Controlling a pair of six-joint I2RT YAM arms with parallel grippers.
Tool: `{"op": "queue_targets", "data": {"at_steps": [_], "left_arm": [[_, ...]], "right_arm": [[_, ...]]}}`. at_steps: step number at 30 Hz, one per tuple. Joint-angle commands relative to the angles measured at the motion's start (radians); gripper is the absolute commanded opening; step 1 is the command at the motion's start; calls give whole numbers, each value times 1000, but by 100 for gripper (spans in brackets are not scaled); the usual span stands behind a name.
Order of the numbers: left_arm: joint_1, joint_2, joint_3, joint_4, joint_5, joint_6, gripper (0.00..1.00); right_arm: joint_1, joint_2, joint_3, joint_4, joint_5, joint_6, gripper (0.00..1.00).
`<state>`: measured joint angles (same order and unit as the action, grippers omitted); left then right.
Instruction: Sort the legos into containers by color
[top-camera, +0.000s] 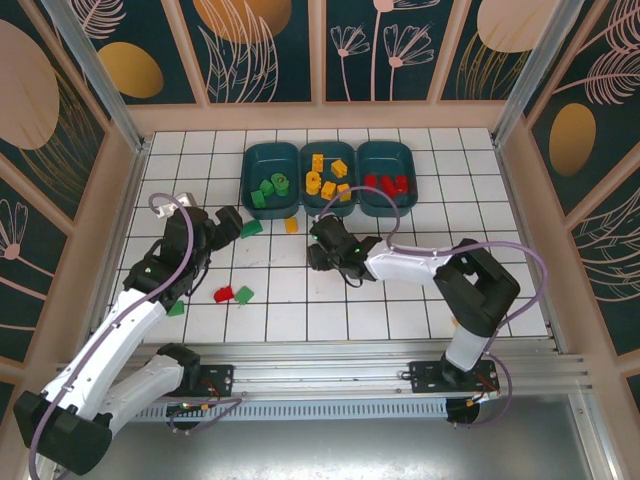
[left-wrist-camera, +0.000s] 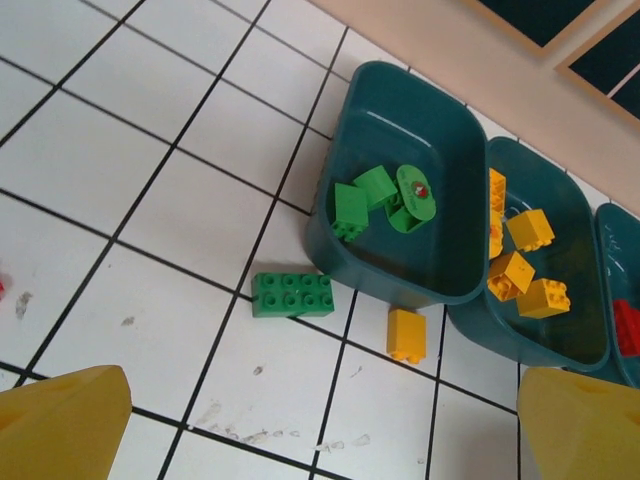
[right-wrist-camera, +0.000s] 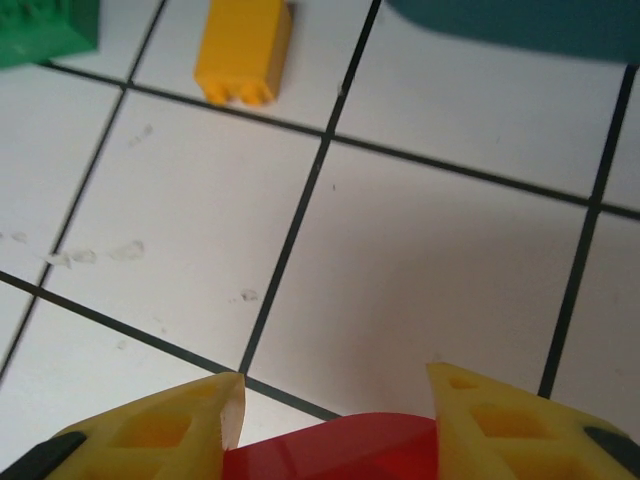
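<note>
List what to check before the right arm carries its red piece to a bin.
1. Red lego sits between the fingers of the right end effector: ok.
2. Grip is firm enough to lift: cannot tell.
3. Right container holds only red pieces and has room: ok.
4. Low path ahead is free: not ok, a yellow lego lies there, so probably lift first.
5. Left end effector is open and apart from the right arm: ok.

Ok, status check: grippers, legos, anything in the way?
Left gripper open, hovering near a green brick. Right gripper shut on a red lego. Loose yellow lego just ahead, short of the bins.
</note>
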<state>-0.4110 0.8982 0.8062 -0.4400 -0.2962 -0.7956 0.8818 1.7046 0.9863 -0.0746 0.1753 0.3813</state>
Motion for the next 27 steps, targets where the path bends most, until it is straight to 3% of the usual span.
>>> {"op": "queue_targets", "data": {"at_steps": [1,7,10,14,17,19,27], "left_arm": [[9,23,-14,-19,27,-73,98],[44,81,-82,12,183,-182,99],[121,67,-169,86,339,-232,98],[176,15,-230,83,392,-274,98],[177,1,-267,83,436,-310,98],[177,9,-295,88,471,-318,92],[178,11,-312,-37,472,-405,87]], "right_arm": [[-46,-65,21,5,37,-8,33],[-286,-121,60,30,17,-37,33],[-415,-61,124,43,1,-59,33],[-529,88,261,21,-35,-95,35],[-575,193,373,-19,-73,-107,38],[-586,242,436,-36,-94,-123,41],[-595,262,504,-68,-50,-129,68]]}}
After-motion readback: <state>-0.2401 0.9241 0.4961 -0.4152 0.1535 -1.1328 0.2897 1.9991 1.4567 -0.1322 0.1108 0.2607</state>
